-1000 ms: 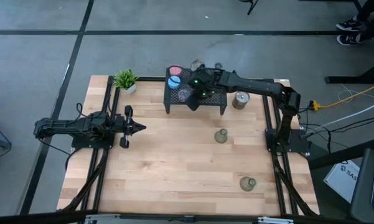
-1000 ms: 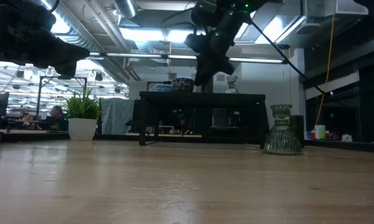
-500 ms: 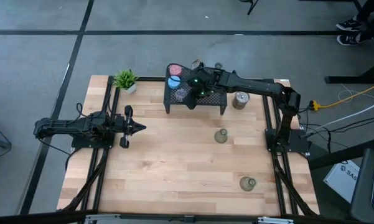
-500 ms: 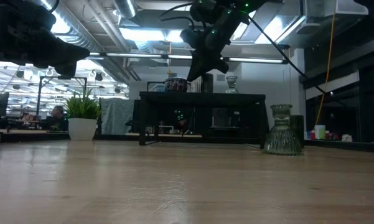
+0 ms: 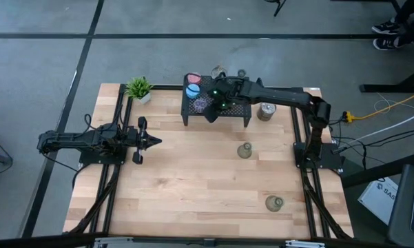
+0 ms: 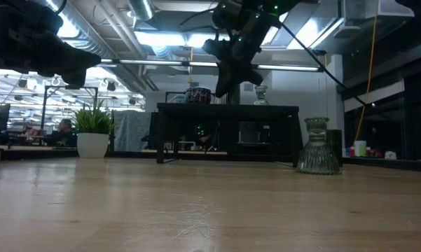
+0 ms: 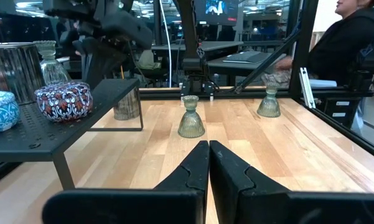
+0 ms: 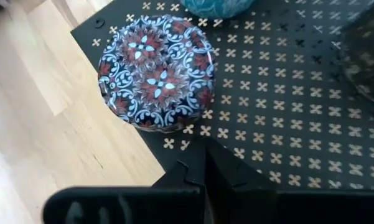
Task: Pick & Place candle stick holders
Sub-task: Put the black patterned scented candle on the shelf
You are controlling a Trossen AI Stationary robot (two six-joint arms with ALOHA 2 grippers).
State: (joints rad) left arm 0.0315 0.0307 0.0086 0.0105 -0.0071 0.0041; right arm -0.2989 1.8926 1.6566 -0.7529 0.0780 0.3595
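The right pincer point(image 8: 205, 163), closed and empty, hovers above the black perforated rack point(image 8: 286, 118); the round patterned dark-blue candle holder point(image 8: 156, 71) sits just ahead, near the rack's edge.

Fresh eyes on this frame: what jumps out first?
The right hand, shut and empty, hangs over the black mesh rack at the table's far edge, just beside a dark patterned holder. Two olive-grey glass holders stand on the bare wood nearer the right arm. The left hand waits shut at the left.
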